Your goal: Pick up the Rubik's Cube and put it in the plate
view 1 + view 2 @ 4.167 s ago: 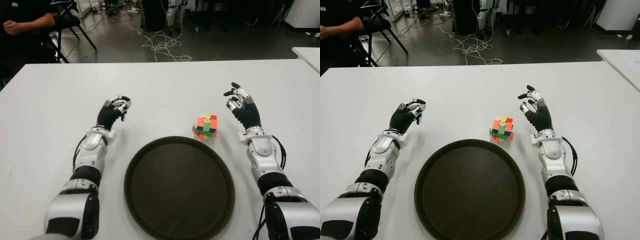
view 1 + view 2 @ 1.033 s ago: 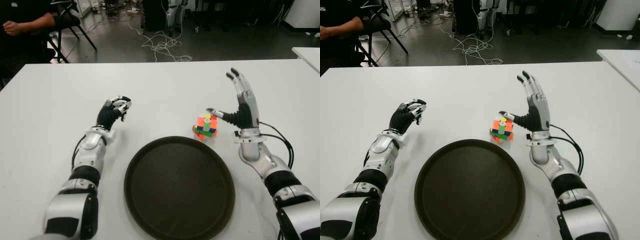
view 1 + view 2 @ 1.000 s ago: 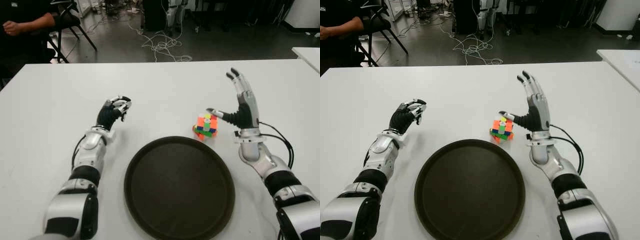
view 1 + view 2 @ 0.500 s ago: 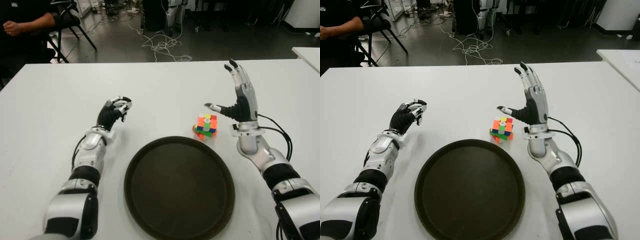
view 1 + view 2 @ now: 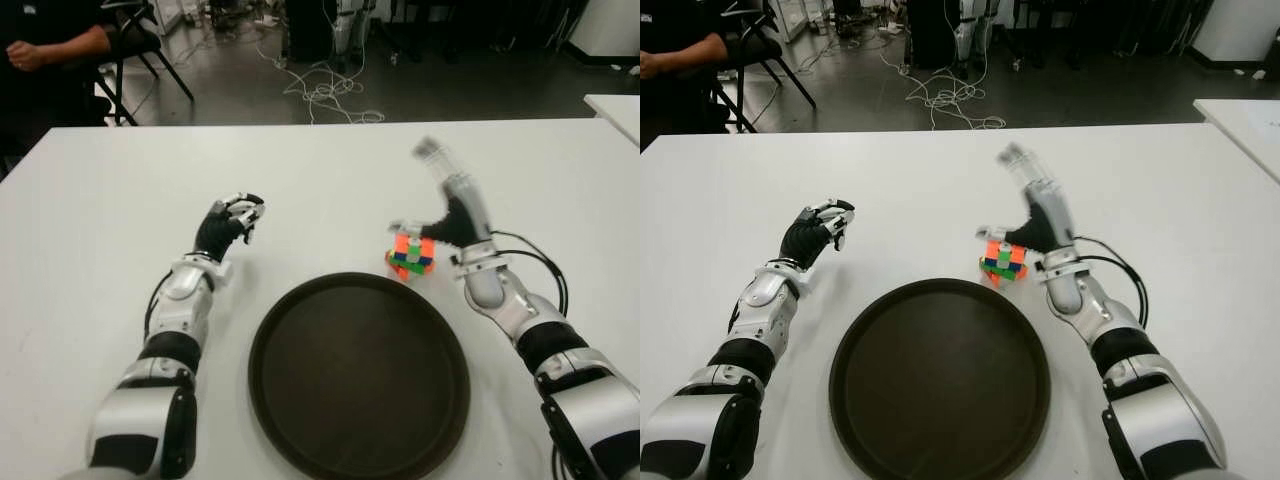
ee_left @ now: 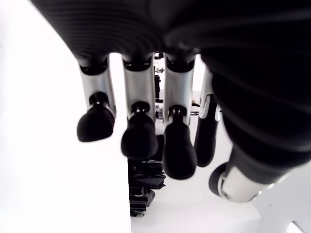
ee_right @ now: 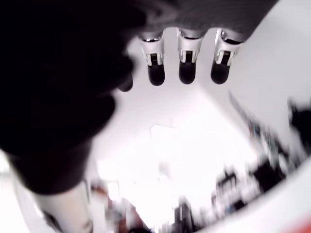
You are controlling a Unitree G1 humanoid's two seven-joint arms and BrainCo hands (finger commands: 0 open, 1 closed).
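White table, dark round plate, two robot hands, one cube — reach under way.

Table: white, bare apart from the items listed. Plate: dark, round, nothing in it, at the near edge between the arms. Right hand: raised just right of the cube, fingers spread and holding nothing, thumb over the cube's top. Left hand: idle left of the plate, fingers curled on nothing. Rubik's Cube: on the table, just beyond the plate's far-right rim. Step judged: approach to grasp. Next move calls for lowering and closing the fingers around the cube.
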